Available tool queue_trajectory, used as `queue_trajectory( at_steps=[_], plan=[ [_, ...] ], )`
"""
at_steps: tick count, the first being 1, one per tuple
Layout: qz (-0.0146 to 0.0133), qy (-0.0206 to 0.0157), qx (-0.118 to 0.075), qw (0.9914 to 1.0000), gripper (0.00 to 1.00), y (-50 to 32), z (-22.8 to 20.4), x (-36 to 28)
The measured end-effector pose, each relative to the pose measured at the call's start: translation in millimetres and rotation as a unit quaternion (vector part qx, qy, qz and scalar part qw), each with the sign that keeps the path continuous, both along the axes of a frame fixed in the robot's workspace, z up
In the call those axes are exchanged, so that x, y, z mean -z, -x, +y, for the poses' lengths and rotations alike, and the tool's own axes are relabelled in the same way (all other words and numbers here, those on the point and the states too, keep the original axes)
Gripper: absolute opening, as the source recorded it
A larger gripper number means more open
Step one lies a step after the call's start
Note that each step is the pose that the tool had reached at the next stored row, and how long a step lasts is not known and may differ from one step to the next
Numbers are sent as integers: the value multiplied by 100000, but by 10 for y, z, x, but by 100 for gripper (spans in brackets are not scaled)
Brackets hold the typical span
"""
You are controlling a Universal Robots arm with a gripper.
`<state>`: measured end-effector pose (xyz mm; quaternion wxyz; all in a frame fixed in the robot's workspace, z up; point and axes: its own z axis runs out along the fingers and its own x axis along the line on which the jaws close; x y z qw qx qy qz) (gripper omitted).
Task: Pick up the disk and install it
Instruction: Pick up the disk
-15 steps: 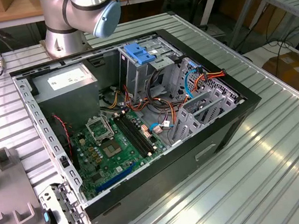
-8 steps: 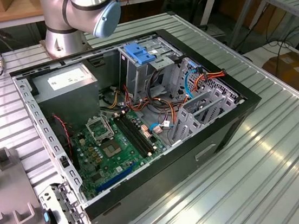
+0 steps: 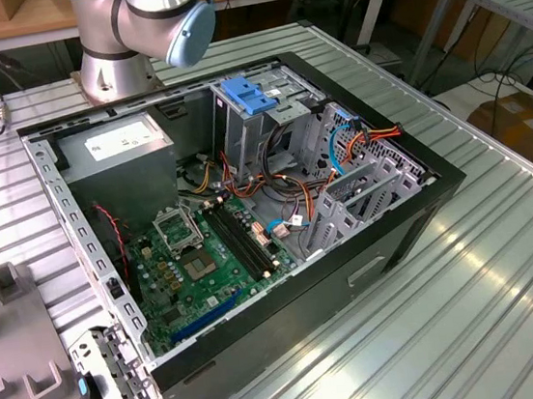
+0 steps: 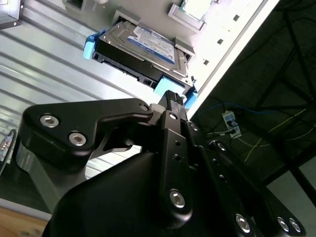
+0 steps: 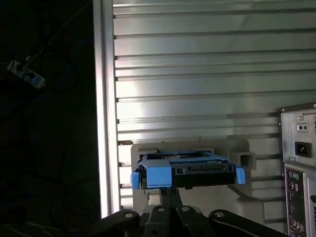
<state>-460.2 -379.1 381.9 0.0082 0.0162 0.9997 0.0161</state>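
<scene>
The disk point(image 4: 143, 47) is a flat dark drive with a white-and-blue label and blue side rails. It lies in a grey holder point(image 4: 178, 11) on the ribbed metal table. In the first wrist view the disk point(image 5: 197, 170) faces me edge-on, with a blue rail end nearest. My gripper point(image 5: 168, 193) is above that blue end, its black fingers point(image 4: 171, 98) close together and shut. Whether the tips touch the rail I cannot tell.
An open computer case point(image 3: 422, 200) lies on the table with its green board, cables and a blue ribbed latch point(image 3: 249, 95) on the drive cage. The case's rear panel point(image 5: 298, 163) stands beside the holder. The table's edge point(image 5: 103, 123) runs close by, with dark floor beyond. Grey fixtures point(image 3: 4, 280) sit at the exterior view's left.
</scene>
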Motion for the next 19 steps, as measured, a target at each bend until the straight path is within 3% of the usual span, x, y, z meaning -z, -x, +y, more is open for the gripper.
queue_trajectory(
  at_steps=[5,7,11,14,18,19],
  plan=[
    [1,1,-3717,99931,11,0,0,0],
    [1,1,-6131,99812,11,0,0,0],
    [1,1,-9180,99578,11,0,0,0],
    [2,1,-12580,99206,11,0,0,0],
    [1,1,-15369,98812,11,0,0,0],
    [3,3,-16332,98657,11,0,0,0]
  ],
)
